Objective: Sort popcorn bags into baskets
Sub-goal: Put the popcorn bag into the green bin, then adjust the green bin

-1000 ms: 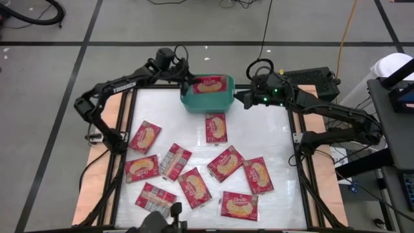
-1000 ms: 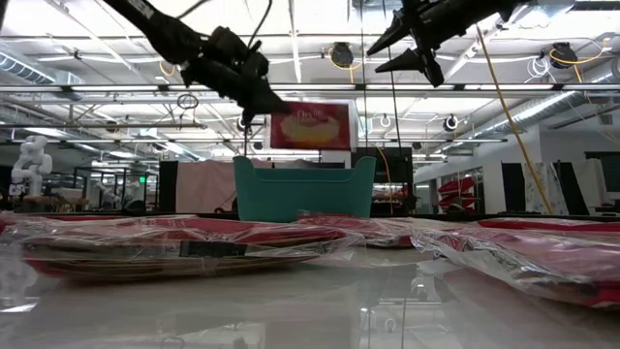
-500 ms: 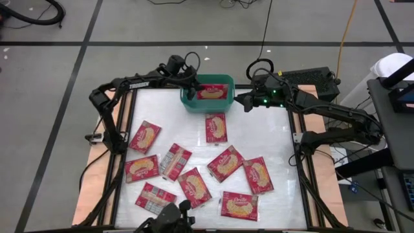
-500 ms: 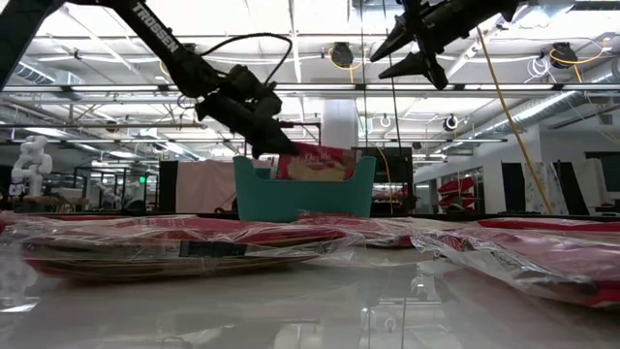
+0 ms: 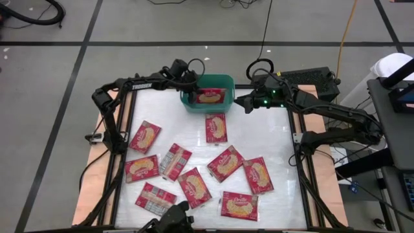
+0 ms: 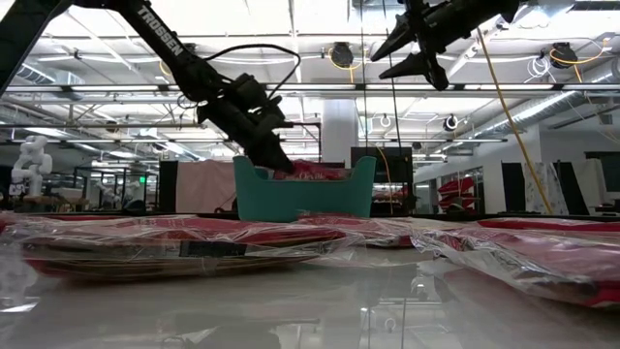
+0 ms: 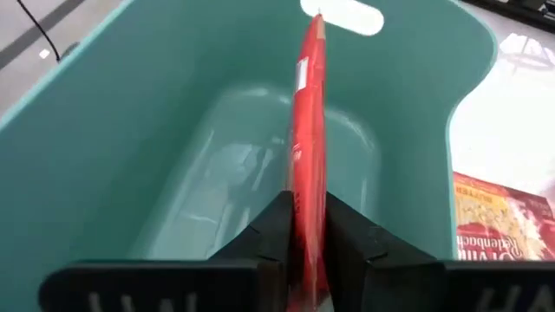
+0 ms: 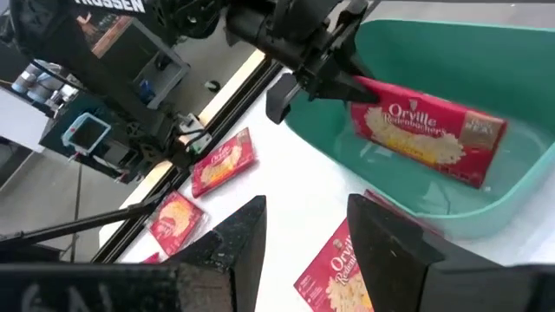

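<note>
I count 1 flat red popcorn bag w/ yellow popcorn picture inside the teal-green plastic tub, at the table's far edge, center. It's pinched edge-on by the left gripper, fingers clamped on its near end, bag angled down into the tub, lower part below the rim. On the white tabletop I count 9 more bags: 1 just in front of the tub, the other 8 spread nearer the front, 2 of them showing grey-white backs. 1 tub only. Right gripper hangs just beside the tub's right end, above table level, fingers spread apart, holding nothing.
</note>
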You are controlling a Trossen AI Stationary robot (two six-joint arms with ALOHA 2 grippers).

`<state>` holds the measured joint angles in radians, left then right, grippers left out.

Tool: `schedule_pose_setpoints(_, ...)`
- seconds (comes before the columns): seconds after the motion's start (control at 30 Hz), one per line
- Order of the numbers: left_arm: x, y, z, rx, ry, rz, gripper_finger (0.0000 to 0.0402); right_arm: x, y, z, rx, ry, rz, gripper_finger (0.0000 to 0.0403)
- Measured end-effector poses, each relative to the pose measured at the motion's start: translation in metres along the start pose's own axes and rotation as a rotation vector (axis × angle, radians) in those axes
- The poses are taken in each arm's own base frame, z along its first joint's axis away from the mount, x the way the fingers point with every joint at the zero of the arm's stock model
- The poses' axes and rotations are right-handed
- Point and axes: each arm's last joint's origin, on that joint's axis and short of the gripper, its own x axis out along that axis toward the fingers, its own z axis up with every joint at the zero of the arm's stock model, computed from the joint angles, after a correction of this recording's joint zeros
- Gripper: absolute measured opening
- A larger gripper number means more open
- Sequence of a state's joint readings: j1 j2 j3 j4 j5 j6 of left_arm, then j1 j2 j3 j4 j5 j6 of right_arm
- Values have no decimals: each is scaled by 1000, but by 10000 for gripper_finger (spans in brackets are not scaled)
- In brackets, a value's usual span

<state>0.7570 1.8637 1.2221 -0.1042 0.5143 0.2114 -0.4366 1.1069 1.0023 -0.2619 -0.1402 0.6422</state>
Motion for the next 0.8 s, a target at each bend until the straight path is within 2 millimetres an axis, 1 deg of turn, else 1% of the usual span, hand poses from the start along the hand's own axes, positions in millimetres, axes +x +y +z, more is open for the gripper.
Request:
schedule_pose_setpoints(0.3,0,1,-4,-23,48,70,66,-1,1,1,-1,-1,16,153)
schedule_pose_setpoints(0.43,0,2,-2,-22,40,97,66,-1,1,1,10,-2,18,153)
schedule_pose_setpoints(0.5,-3,1,1,-30,28,101,67,-1,1,1,15,-2,18,153)
schedule_pose_setpoints(0.67,-25,-8,19,-26,-52,115,67,-1,1,1,17,-1,18,153)
schedule_pose_setpoints(0.8,-52,-21,34,-63,-93,141,67,-1,0,0,23,4,5,153)
